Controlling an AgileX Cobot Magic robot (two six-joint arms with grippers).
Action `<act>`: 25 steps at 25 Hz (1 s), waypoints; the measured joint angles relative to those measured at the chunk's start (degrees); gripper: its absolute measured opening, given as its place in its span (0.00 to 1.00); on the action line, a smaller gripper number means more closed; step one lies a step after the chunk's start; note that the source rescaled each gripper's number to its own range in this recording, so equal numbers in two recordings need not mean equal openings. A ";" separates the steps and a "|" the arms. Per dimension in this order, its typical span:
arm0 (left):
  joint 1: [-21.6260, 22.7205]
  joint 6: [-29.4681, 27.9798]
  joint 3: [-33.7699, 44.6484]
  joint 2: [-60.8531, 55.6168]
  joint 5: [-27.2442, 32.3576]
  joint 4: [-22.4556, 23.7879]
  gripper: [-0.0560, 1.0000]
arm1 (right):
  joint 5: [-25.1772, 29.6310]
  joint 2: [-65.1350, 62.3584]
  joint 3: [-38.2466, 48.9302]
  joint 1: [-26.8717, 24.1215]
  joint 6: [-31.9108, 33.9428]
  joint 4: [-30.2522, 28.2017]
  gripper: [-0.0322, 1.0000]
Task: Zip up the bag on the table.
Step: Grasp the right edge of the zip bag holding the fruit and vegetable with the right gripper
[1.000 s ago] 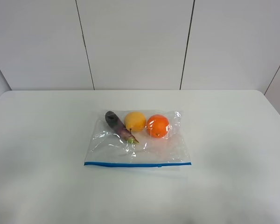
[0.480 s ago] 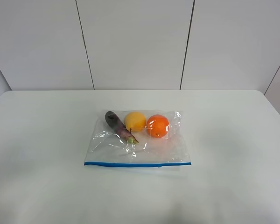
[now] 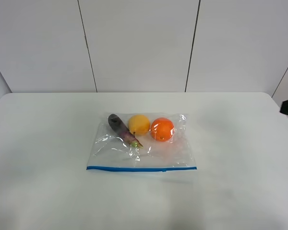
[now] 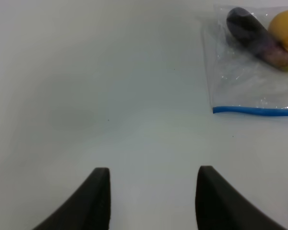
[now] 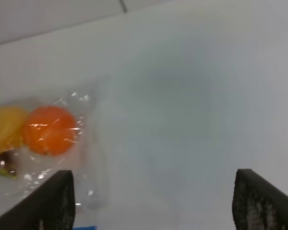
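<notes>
Bag (image 3: 141, 143) lies flat in the middle of the counter (image 3: 48, 143), blue zip strip (image 3: 141, 168) nearest me. Left fingers (image 4: 93, 201) and right fingers (image 5: 57, 201) are spread wide, empty, clear of it.

L pincer (image 4: 153, 171) spread, R pincer (image 5: 153, 173) spread

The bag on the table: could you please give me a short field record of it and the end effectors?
bag: lies on the table, untouched
contents: eggplant, yellow fruit, orange, along the far edge
zip strip: blue, on the near edge; sealed or not, cannot tell
left end effector: open, empty
right end effector: open, empty
</notes>
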 joint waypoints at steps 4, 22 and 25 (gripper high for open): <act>0.00 0.00 0.00 0.00 0.00 0.00 0.80 | -2.04 10.17 0.00 0.00 -8.96 13.14 0.93; 0.00 0.00 0.00 0.00 0.00 0.00 0.80 | 2.23 44.35 -0.04 0.00 -37.65 42.43 0.93; 0.00 0.00 0.00 0.00 0.00 0.00 0.80 | 4.82 48.87 -0.11 0.00 -44.21 47.03 0.93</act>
